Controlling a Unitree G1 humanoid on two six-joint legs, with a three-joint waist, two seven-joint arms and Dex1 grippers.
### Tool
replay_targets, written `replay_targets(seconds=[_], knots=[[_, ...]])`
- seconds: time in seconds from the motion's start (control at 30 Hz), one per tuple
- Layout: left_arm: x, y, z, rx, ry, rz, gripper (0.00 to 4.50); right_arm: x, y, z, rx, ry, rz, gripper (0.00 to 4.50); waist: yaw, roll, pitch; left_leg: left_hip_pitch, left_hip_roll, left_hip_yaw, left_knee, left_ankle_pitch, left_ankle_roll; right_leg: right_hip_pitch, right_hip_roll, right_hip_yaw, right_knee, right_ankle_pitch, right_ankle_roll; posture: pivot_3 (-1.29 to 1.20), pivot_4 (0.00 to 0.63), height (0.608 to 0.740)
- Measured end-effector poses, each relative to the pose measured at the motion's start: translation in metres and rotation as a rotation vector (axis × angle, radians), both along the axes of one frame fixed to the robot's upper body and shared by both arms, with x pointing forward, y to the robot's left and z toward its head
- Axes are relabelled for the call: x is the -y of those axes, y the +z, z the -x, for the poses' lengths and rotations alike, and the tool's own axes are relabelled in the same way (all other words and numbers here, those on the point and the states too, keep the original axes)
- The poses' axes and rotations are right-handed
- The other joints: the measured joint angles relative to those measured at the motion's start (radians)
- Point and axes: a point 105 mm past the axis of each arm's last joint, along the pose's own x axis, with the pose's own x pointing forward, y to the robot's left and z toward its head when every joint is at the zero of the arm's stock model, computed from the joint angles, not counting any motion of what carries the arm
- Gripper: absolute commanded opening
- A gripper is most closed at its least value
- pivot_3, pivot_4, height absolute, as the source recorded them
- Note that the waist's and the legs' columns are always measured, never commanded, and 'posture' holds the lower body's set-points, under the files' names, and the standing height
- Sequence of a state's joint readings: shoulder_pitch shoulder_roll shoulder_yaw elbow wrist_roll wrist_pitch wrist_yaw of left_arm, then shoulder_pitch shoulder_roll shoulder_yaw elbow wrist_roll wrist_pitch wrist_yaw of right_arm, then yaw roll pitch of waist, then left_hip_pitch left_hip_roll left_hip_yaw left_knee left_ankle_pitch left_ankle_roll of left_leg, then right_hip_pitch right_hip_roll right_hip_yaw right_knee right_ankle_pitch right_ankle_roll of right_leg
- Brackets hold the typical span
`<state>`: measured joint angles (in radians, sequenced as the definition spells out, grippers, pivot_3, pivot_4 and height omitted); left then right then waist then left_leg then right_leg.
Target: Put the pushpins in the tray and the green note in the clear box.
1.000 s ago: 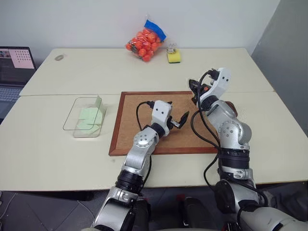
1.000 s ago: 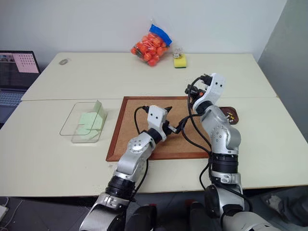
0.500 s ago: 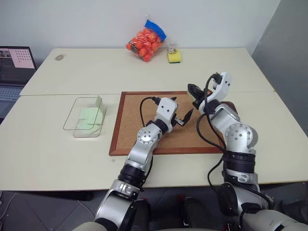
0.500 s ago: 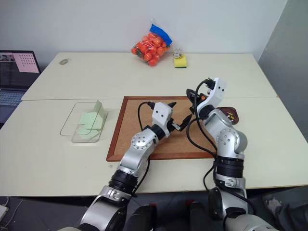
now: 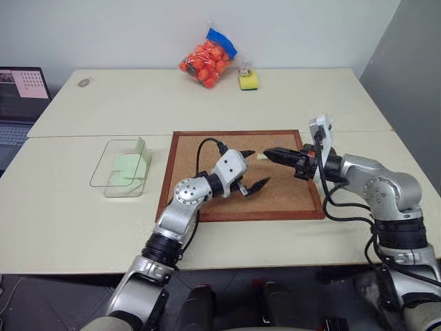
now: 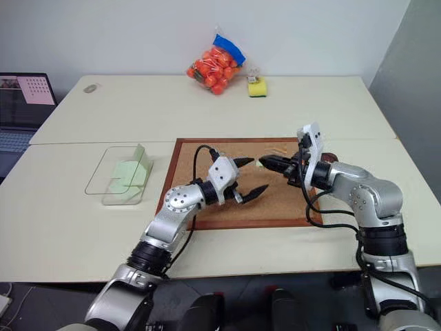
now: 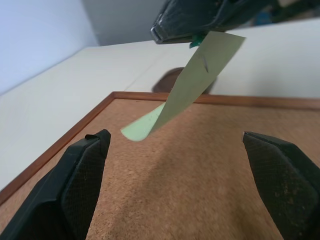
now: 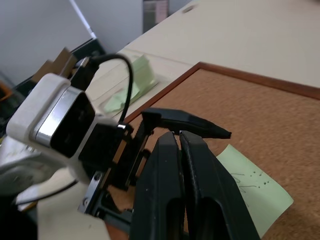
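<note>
My right gripper (image 5: pixel 269 152) reaches level over the corkboard (image 5: pixel 207 172), shut on a dark green pushpin (image 7: pixel 196 41). The pale green note (image 7: pixel 200 75) hangs from that pin, slanting down toward the cork. My left gripper (image 5: pixel 256 167) stands open just in front of the note, its two fingers spread wide on either side, with nothing between them. The clear box (image 5: pixel 103 172) sits to the left of the board with pale green paper inside. A dark brown edge of the tray (image 7: pixel 170 82) shows beyond the board's far frame, mostly hidden by my right arm.
A bag of orange balls (image 5: pixel 207 58) and a yellow-and-green sponge (image 5: pixel 249 81) lie at the back of the table. A laptop (image 5: pixel 21 93) stands at the far left, with a small grey object (image 5: pixel 85 82) near it.
My right arm swung out to the right and its gripper turned from pointing forward and leftward to pointing level and leftward, drawing back. My left gripper rolled and shifted slightly left, still open.
</note>
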<state>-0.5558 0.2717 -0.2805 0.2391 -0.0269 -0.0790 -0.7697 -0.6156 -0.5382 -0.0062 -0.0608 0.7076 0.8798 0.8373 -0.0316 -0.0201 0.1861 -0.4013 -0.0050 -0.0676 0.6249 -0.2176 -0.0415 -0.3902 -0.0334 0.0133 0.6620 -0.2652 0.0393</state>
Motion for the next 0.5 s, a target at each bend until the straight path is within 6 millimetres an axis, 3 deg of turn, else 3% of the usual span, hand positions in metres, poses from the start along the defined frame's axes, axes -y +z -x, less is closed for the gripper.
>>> replay_targets(seconds=[0.3,0.5], knots=[[0.008,0.010,0.011,0.132,-0.125,-0.075,4.46,-0.003,-0.002,0.000,0.004,0.069,0.016,0.00,0.003,0.000,0.000,-0.001,0.000,-0.001,0.000,0.000,0.000,0.000,-0.001,0.000,0.000,0.000,0.000,0.00,0.150,0.740],[0.007,0.006,0.013,0.144,-0.154,-0.110,4.46,-0.002,-0.003,0.001,0.003,0.072,0.021,0.00,0.003,0.000,0.000,0.000,0.000,-0.001,0.000,0.000,0.000,0.000,-0.001,0.000,0.000,0.000,0.000,0.00,0.150,0.740]])
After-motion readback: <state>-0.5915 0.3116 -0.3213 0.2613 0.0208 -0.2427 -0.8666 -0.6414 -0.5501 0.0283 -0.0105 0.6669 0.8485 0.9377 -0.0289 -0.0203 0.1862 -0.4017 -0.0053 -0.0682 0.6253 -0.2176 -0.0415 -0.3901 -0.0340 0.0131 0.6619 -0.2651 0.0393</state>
